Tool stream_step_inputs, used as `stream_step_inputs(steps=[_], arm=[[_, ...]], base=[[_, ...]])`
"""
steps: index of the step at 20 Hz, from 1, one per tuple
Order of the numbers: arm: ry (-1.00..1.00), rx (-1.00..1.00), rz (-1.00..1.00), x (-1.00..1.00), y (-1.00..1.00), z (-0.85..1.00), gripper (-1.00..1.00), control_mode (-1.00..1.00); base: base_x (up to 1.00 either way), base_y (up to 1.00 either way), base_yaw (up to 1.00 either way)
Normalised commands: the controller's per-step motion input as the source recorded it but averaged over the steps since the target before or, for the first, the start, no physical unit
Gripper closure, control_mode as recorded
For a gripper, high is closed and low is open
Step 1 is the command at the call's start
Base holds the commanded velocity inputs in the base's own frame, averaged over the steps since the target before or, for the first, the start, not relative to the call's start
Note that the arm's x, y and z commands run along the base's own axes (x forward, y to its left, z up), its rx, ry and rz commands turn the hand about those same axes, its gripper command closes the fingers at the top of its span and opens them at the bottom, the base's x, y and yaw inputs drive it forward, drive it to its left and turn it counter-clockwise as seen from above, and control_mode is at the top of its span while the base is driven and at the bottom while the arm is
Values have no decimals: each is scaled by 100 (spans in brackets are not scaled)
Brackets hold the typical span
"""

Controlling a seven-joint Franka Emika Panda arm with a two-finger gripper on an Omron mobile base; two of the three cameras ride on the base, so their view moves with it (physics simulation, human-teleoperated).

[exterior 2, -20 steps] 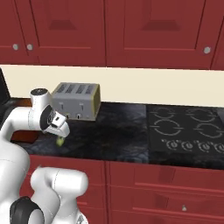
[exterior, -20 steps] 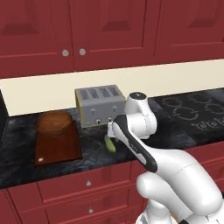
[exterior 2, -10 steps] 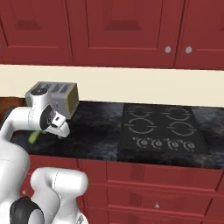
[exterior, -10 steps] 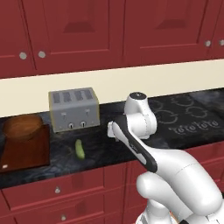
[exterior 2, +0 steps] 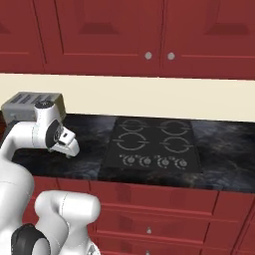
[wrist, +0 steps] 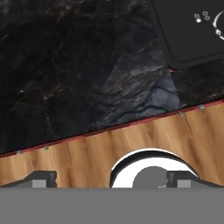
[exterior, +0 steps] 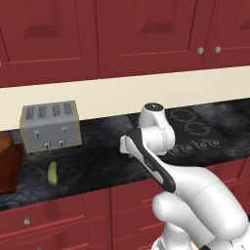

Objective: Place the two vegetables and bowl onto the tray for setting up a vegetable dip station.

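Note:
A green cucumber-like vegetable [exterior: 52, 173] lies on the dark counter in front of the silver toaster [exterior: 49, 126]. At the left edge of the left base view, a strip of the reddish-brown tray [exterior: 9, 171] shows, with the edge of the brown bowl [exterior: 3, 141] on it. My gripper [exterior: 127, 146] hangs over the counter well to the right of the cucumber, near the cooktop [exterior: 195, 132]. In the hand view its fingertips [wrist: 43, 177] stand far apart, open, with nothing between them. Below them are bare counter and the counter's front edge.
The toaster [exterior 2: 31, 102] stands at the back of the counter against the cream wall. A black cooktop [exterior 2: 154, 144] with knobs sits to the right of my gripper [exterior 2: 68, 148]. Red cabinets hang above, and drawers run below the counter edge.
The base has driven to the right, so the whole scene has slid left in both base views. The tray and bowl are now at the left edge. The gripper stays open.

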Motion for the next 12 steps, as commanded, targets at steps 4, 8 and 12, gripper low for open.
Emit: stream_step_inputs(steps=[4, 8, 12], arm=[[0, 0, 0, 0, 0, 0, -100, 100], [0, 0, 0, 0, 0, 0, -100, 100], [0, 0, 0, 0, 0, 0, -100, 100]], base=[[0, -62, 0], [0, -61, 0], [0, -61, 0]])
